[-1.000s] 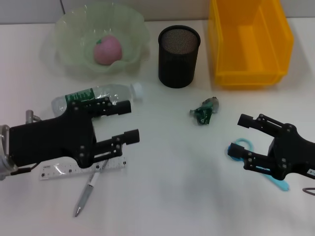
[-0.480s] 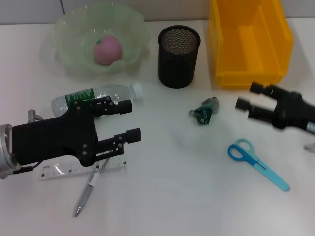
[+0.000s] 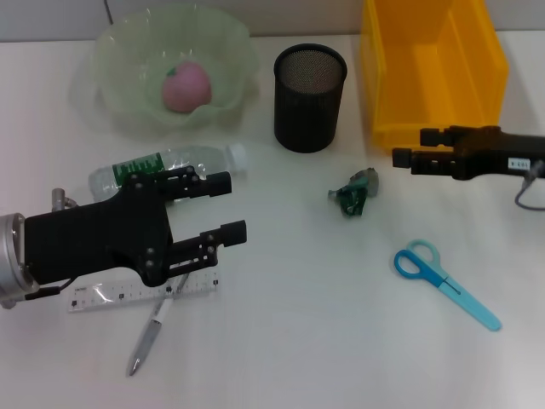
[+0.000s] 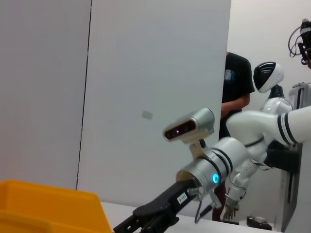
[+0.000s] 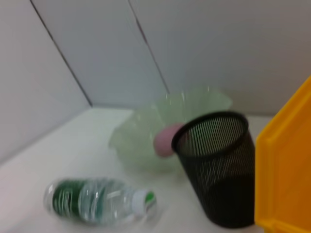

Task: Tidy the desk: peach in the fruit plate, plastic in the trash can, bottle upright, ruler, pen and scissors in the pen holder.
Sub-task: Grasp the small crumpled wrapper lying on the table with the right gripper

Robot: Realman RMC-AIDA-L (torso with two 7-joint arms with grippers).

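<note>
Surface (image 3: pixel 341 341) seen white, carrying all items; trash can (image 3: pixel 430 72) placed at far right; fruit plate (image 3: pixel 128 94) set far left, peach (image 3: pixel 186 86) held inside; left claw (image 3: pixel 228 205) spread, poised over lying bottle (image 3: pixel 170 166) and ruler (image 3: pixel 140 294); right claw (image 3: pixel 411 146) extended sideways before trash can, fingers parted; pen holder (image 3: pixel 310 98) stood between plate and can; scissors (image 3: pixel 445 282), pen (image 3: pixel 149 336), plastic (image 3: pixel 353 194) left lying loose.

Pink peach (image 3: pixel 186 87) in pale green fruit plate (image 3: pixel 119 106), yellow trash can (image 3: pixel 430 68), black mesh pen holder (image 3: pixel 308 98), blue scissors (image 3: pixel 444 282).
</note>
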